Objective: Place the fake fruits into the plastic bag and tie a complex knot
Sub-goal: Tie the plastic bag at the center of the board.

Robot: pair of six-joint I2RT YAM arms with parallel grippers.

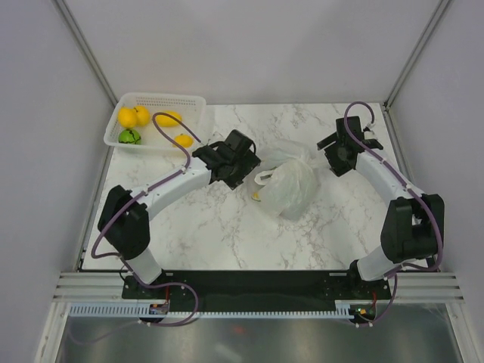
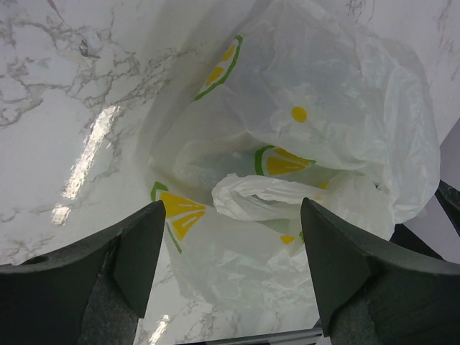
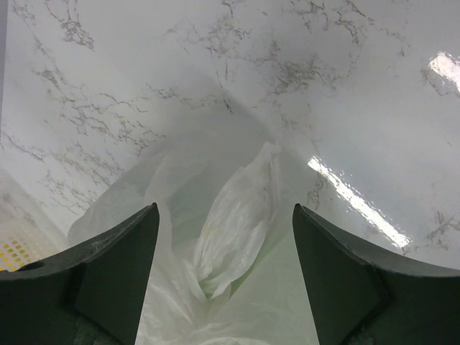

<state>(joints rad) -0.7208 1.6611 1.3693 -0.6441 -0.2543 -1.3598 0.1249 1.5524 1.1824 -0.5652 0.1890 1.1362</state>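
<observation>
The plastic bag (image 1: 291,187), thin white film printed with lemon slices, sits bulging in the middle of the marble table. Several fake fruits, yellow ones (image 1: 134,116) and a green one (image 1: 129,136), lie in the white basket (image 1: 193,102) at the far left. My left gripper (image 1: 246,165) is open just left of the bag, and in the left wrist view my left gripper (image 2: 230,266) has a loose handle loop (image 2: 266,195) ahead of its fingers. My right gripper (image 1: 338,155) is open at the bag's right; in the right wrist view my right gripper (image 3: 224,273) straddles crumpled bag film (image 3: 237,223). The film hides the bag's contents. No knot is in view.
The perforated basket stands in the far left corner against the enclosure wall. Frame posts rise at both back corners. A purple cable (image 1: 175,136) from the left arm arcs over the basket's near edge. Marble tabletop (image 1: 227,234) lies between the bag and the arm bases.
</observation>
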